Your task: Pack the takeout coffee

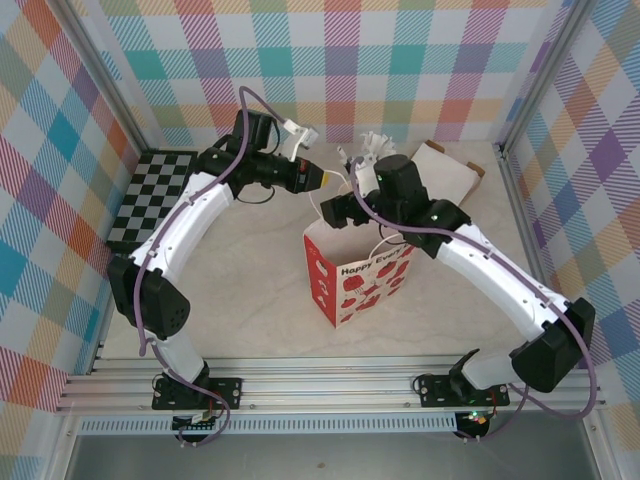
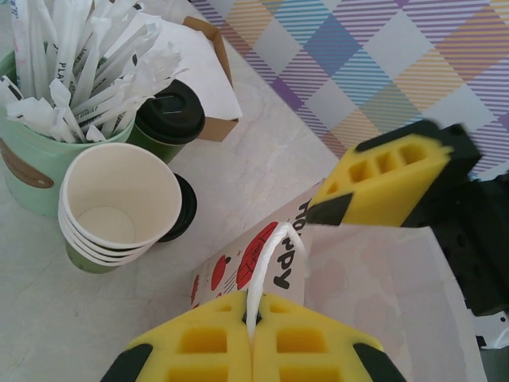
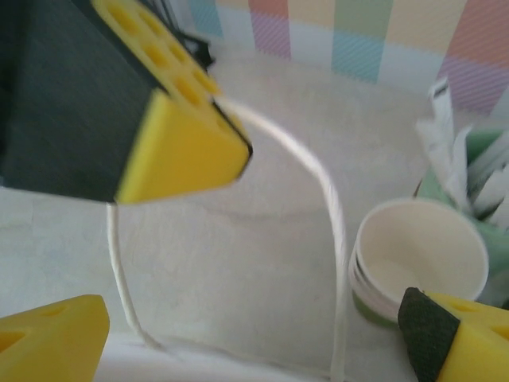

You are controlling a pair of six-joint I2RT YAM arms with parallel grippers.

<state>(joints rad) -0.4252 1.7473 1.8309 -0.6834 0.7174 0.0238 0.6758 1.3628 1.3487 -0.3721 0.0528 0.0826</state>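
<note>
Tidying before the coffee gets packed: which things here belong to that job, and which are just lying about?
Job: lidded coffee cup, paper bag, left hand pinching its handle.
Lying about: stack of empty cups, cutlery cup, cardboard box, checkered mat.

Overhead plus close wrist views (paper cups (image 2: pixel 119 199) shared, seemingly)

A checkerboard (image 1: pixel 150 200) lies at the top view's left. Stacked cups (image 2: pixel 119 199) stand beside a cutlery cup (image 2: pixel 28 171), left wrist view's left.

The bag (image 1: pixel 360 285) is white with red prints, the coffee cup (image 2: pixel 163 119) green with a black lid, the board (image 1: pixel 150 198) left of the bag black-and-white chequered, the walls (image 1: pixel 400 50) pastel plaid.
</note>
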